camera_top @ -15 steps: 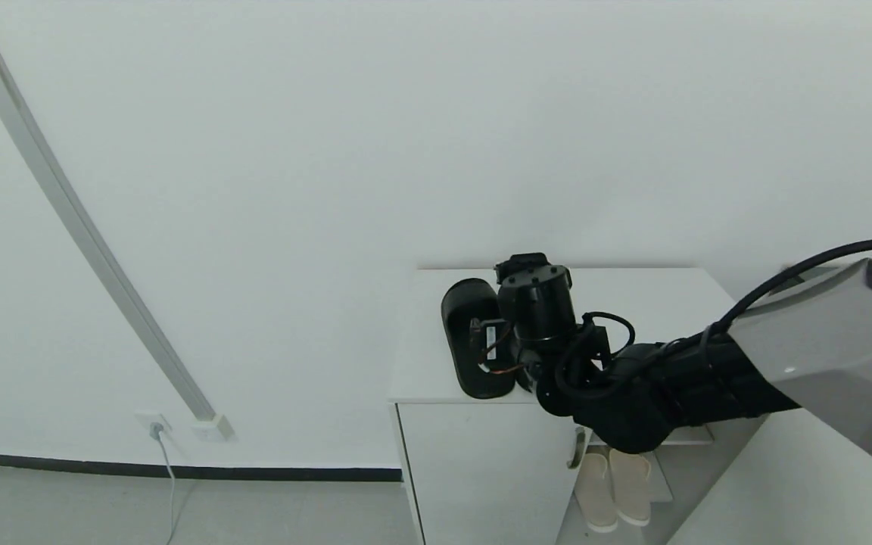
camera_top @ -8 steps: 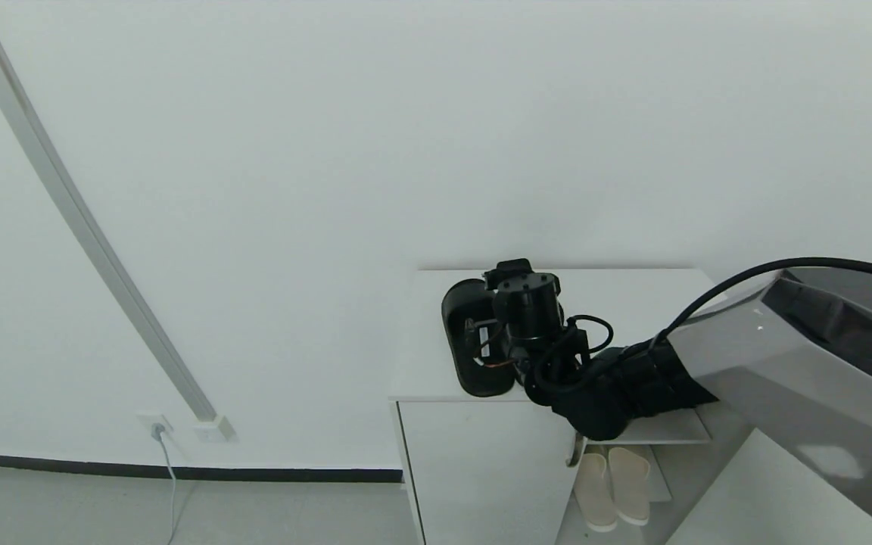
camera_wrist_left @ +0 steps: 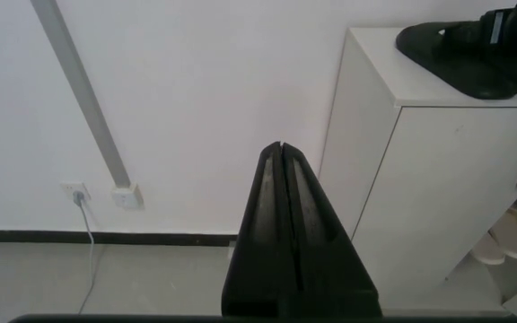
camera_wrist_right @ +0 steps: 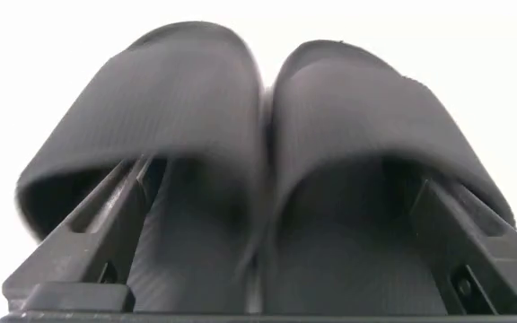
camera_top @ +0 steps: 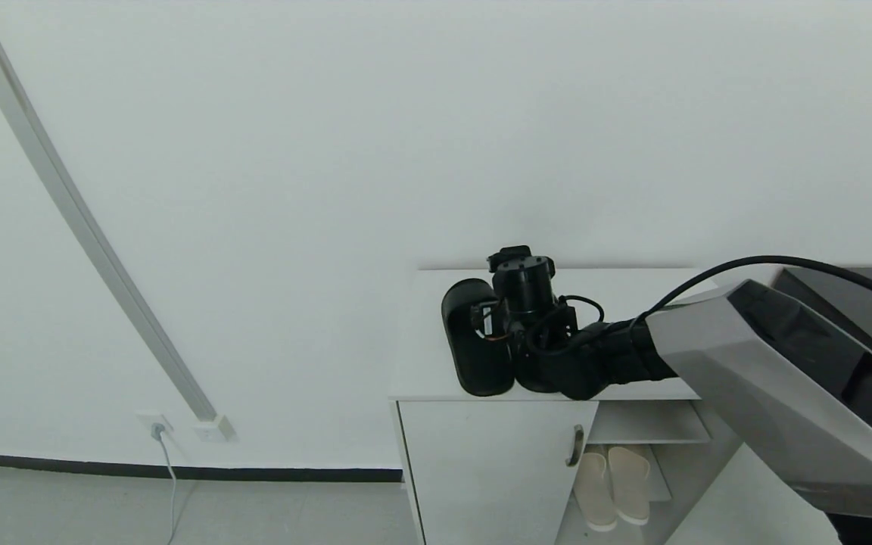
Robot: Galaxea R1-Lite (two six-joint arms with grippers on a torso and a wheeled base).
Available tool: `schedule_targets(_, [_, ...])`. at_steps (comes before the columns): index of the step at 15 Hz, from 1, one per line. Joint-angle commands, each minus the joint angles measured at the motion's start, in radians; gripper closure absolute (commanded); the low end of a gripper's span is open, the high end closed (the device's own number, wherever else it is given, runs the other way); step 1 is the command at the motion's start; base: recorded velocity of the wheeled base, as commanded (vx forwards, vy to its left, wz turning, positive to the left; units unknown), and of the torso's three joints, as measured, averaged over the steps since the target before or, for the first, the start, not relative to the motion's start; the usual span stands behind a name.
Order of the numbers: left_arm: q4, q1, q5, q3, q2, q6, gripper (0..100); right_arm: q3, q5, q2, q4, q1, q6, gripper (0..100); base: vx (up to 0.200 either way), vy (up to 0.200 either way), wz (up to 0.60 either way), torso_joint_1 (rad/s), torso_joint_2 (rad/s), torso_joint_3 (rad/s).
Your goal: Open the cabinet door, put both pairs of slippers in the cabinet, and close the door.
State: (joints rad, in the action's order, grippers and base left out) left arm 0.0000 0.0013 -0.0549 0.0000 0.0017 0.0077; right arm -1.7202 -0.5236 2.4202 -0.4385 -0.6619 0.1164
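Item 1. Black slippers (camera_top: 472, 356), one pair. We record them side by side on the flat top of the cabinet (camera_top: 481, 469), near its left front corner, toes towards the wall. In the right wrist view the two straps (camera_wrist_right: 196, 99) arch close together.

Item 2. Right gripper (camera_wrist_right: 281, 175). We find it spread wide, one finger (camera_wrist_right: 106, 233) run in under each strap, so that the two touching inner walls of the pair lie between the fingers. The right arm (camera_top: 595, 356) lies across the cabinet top.

Item 3. Left gripper (camera_wrist_left: 281, 224). Its fingers are pressed together with nothing between them. It hangs well clear of the cabinet, on the side of its closed door.

Item 4. Pale slippers (camera_top: 611, 484), one pair. They sit low in the cabinet's right-hand compartment, which stands open, beneath a shelf (camera_top: 648, 424).

Item 5. Closed left door, with a handle (camera_top: 576, 445) at its right edge (the pale pair lies just beside it).

Item 6. Wall fittings: a socket (camera_top: 152, 425) and a slanting conduit (camera_top: 80, 219).
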Motion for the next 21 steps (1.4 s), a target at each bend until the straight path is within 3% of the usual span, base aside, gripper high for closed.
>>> schedule_targets(1, [0.000, 0.000, 0.000, 0.000, 0.000, 0.000, 100, -0.045, -0.001, 0.034, 0.017, 0.002, 0.000, 0, 0.000, 0.000, 0.00, 0.000, 0.00, 0.000])
schedule_targets(2, [0.000, 0.000, 0.000, 0.000, 0.000, 0.000, 100, -0.053, 0.001, 0.036, 0.018, 0.002, -0.001, 0, 0.000, 0.000, 0.00, 0.000, 0.00, 0.000])
schedule_targets(3, [0.000, 0.000, 0.000, 0.000, 0.000, 0.000, 100, -0.055, 0.005, 0.037, 0.018, 0.002, 0.000, 100, 0.000, 0.000, 0.00, 0.000, 0.00, 0.000])
schedule_targets(11, [0.000, 0.000, 0.000, 0.000, 0.000, 0.000, 100, -0.052, 0.001, 0.026, 0.012, -0.004, 0.000, 100, 0.000, 0.000, 0.00, 0.000, 0.00, 0.000])
schedule_targets(14, [0.000, 0.000, 0.001, 0.000, 0.000, 0.002, 100, 0.014, -0.001, -0.058, 0.009, -0.015, 0.002, 100, 0.000, 0.000, 0.00, 0.000, 0.00, 0.000])
schedule_targets(17, [0.000, 0.000, 0.003, 0.000, 0.000, 0.003, 100, 0.229, 0.005, -0.216, -0.025, -0.045, 0.002, 100, 0.000, 0.000, 0.00, 0.000, 0.00, 0.000])
schedule_targets(18, [0.000, 0.000, 0.003, 0.000, 0.000, 0.003, 100, 0.392, 0.022, -0.314, -0.101, -0.074, 0.000, 100, 0.000, 0.000, 0.00, 0.000, 0.00, 0.000])
schedule_targets(21, [0.000, 0.000, 0.004, 0.000, 0.000, 0.003, 100, 0.696, 0.080, -0.494, -0.192, -0.104, -0.011, 100, 0.000, 0.000, 0.00, 0.000, 0.00, 0.000])
